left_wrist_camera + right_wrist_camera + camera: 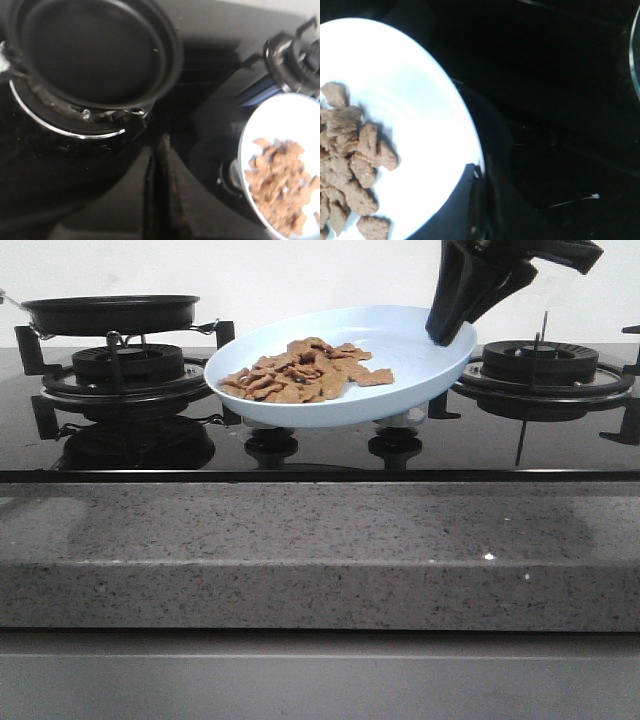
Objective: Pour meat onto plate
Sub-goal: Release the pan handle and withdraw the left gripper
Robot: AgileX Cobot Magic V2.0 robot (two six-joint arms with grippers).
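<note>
Meat (305, 370) already on plate (420, 375); right tool (447, 335) clamped on its rim, plate tilted. Next: set it down level. Left tool (157, 200) together, empty.

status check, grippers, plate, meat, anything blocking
Right gripper shut on plate rim, plate tilted above the stove. Meat heaped on plate. Left gripper shut, empty. Frying pan on left burner, clear.

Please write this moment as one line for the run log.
right gripper: shut on plate rim, plate lifted, tilted | meat: on plate | frying pan: on left burner, empty | left gripper: shut, moving

Tan meat (305, 370) heaped on tilted pale-blue plate (420, 360), toward its lower side.
</note>
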